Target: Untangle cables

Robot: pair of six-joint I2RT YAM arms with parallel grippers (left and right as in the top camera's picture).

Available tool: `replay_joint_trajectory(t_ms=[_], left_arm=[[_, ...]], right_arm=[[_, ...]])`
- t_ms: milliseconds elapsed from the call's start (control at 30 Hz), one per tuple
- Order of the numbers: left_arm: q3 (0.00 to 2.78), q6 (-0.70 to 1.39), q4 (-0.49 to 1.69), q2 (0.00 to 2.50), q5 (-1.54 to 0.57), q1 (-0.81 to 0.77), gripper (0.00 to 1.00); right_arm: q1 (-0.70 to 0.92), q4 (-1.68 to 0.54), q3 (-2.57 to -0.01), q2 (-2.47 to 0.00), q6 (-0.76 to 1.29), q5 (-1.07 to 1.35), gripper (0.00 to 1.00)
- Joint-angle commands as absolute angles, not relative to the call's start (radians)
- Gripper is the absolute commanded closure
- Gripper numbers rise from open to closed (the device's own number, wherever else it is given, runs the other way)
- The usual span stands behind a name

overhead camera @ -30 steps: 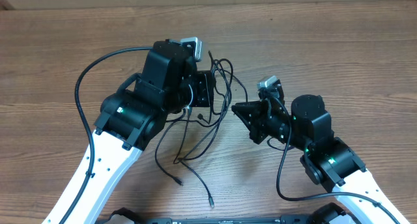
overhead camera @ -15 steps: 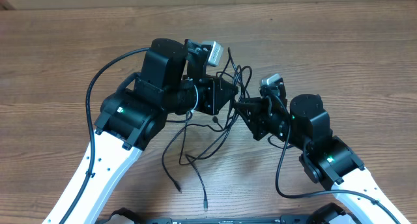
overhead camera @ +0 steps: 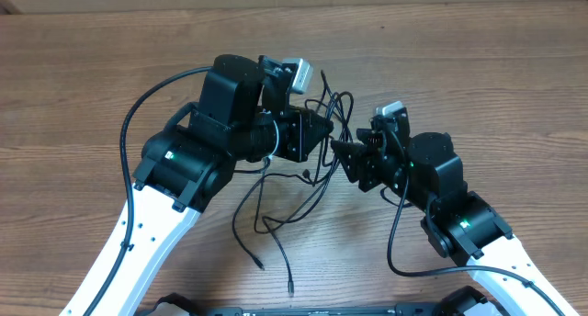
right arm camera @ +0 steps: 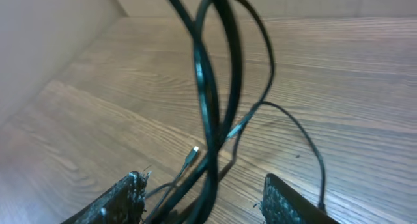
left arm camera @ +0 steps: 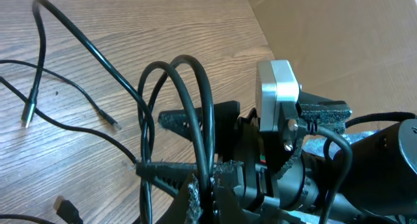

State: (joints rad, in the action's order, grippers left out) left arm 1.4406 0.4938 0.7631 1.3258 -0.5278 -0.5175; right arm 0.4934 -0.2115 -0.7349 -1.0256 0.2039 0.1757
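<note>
- Release on the right side is what has changed — the right gripper [overhead camera: 342, 157], pressed together a second ago, is now seen with its fingers spread. In its wrist view the cables [right arm camera: 206, 100] merely pass through the gap; whether a pad is brushed cannot be told.
- No change is found at the left gripper [overhead camera: 317, 132]: it stays pinched on the looped strands, which are held lifted over the middle of the worktop [overhead camera: 478, 59], somewhat toward its far edge.
- Two plug-tipped tails [overhead camera: 260, 261] are left trailing on the wood toward the near edge, shifted only slightly.
- For the task, a fresh grasp is judged to be in preparation — one strand could be picked out and drawn from the loops, so the tangle is not yet undone.
</note>
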Motion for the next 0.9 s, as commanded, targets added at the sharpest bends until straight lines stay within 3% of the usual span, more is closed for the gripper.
replay_joint_trajectory(t_ms=[0, 100, 200, 367, 433, 667, 867], left_arm=[[1.45, 0.475, 0.758, 1.315, -0.525, -0.518, 0.96], [1.45, 0.475, 0.728, 1.315, -0.622, -0.518, 0.96], [1.45, 0.476, 0.701, 1.315, -0.666, -0.518, 0.96], [1.45, 0.479, 0.702, 1.315, -0.677, -0.518, 0.96], [1.45, 0.479, 0.701, 1.315, -0.66, -0.517, 0.96], [1.45, 0.479, 0.706, 1.316, -0.568, -0.517, 0.96], [1.45, 0.524, 0.749, 1.316, -0.319, -0.516, 0.96]], right_arm=[[0.495, -0.213, -0.746, -1.029, 0.2, 0.131, 0.43], [0.495, -0.21, -0.746, -1.031, 0.2, 0.148, 0.53], [0.495, -0.192, -0.746, -1.031, 0.2, 0.194, 0.57], [0.495, -0.171, -0.746, -1.031, 0.2, 0.23, 0.9], [0.495, -0.168, -0.746, -1.031, 0.2, 0.231, 0.96], [0.495, -0.17, -0.746, -1.031, 0.2, 0.304, 0.96], [0.495, -0.169, -0.746, -1.018, 0.2, 0.361, 0.96]])
